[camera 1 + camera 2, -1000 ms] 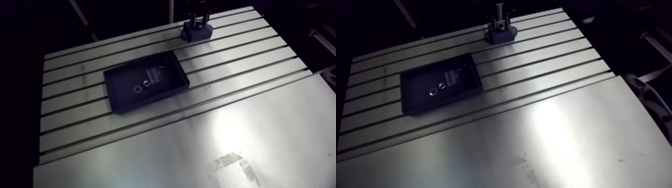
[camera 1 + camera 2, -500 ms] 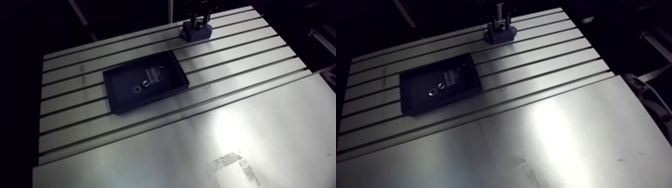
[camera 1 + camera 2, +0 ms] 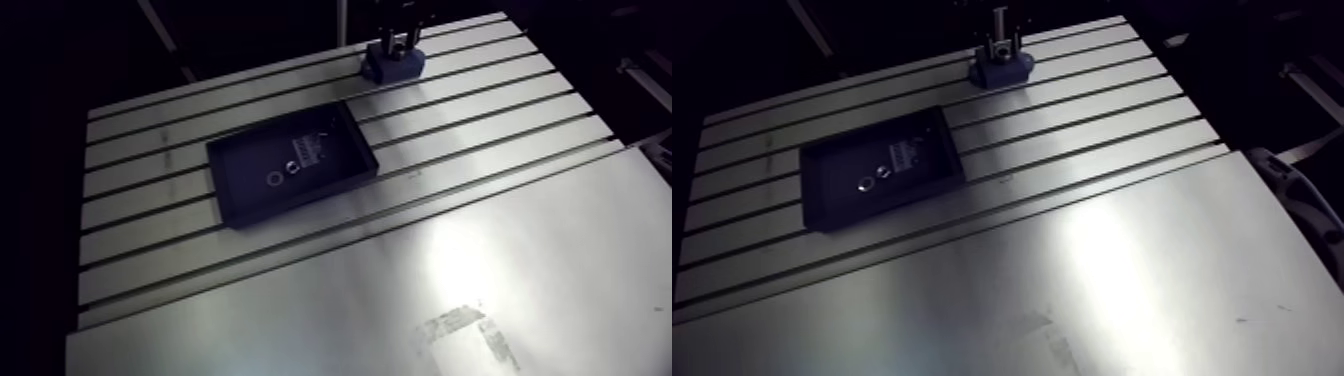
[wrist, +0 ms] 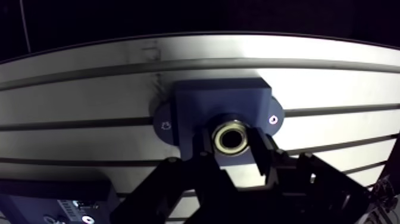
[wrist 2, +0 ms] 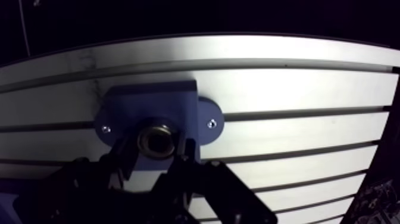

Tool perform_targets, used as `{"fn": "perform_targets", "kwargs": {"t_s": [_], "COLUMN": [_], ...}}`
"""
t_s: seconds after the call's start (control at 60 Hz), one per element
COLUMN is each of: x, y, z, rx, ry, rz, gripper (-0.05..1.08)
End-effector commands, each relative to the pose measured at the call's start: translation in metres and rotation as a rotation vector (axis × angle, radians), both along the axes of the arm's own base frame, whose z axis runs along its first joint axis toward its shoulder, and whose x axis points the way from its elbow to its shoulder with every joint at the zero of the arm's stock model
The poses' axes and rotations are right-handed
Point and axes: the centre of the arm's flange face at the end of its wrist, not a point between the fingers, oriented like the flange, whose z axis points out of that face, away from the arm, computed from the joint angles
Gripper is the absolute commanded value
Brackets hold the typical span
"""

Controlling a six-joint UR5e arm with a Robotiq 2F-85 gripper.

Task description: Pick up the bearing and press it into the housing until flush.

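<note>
The blue housing [image 4: 219, 100] is bolted down at the far edge of the slotted table [image 3: 480, 110]. A metal ring bearing [image 4: 231, 137] sits at the mouth of the housing's round bore. My gripper [image 4: 232, 145] stands straight over it. Its two dark fingers [image 4: 262, 152] press against the bearing from either side, so it is shut on the bearing. How deep the bearing sits in the bore cannot be told. In the arm view the gripper [image 3: 398, 42] comes down onto the housing [image 3: 395, 65] at the back of the table.
A black tray [image 3: 240, 205] lies left of the table's middle, nearer than the housing. It holds a small metal ring [image 3: 274, 179], another small part and a white label [image 3: 308, 150]. A smooth metal plate [image 3: 450, 290] covers the near half of the table.
</note>
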Motion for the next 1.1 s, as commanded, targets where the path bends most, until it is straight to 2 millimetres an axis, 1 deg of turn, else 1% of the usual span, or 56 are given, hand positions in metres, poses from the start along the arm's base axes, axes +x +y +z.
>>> {"fn": "perform_targets", "kwargs": {"t_s": [0.017, 0.583, 1.1], "x": [-0.0008, -0.0016, -0.0013], "y": [-0.0009, -0.0029, -0.0029], "z": [0.0001, 0.0006, -0.0043], "rx": [0.000, 0.001, 0.000], "ry": [0.001, 0.002, -0.006], "rz": [0.001, 0.003, 0.004], "gripper": [0.57, 0.57, 0.57]}}
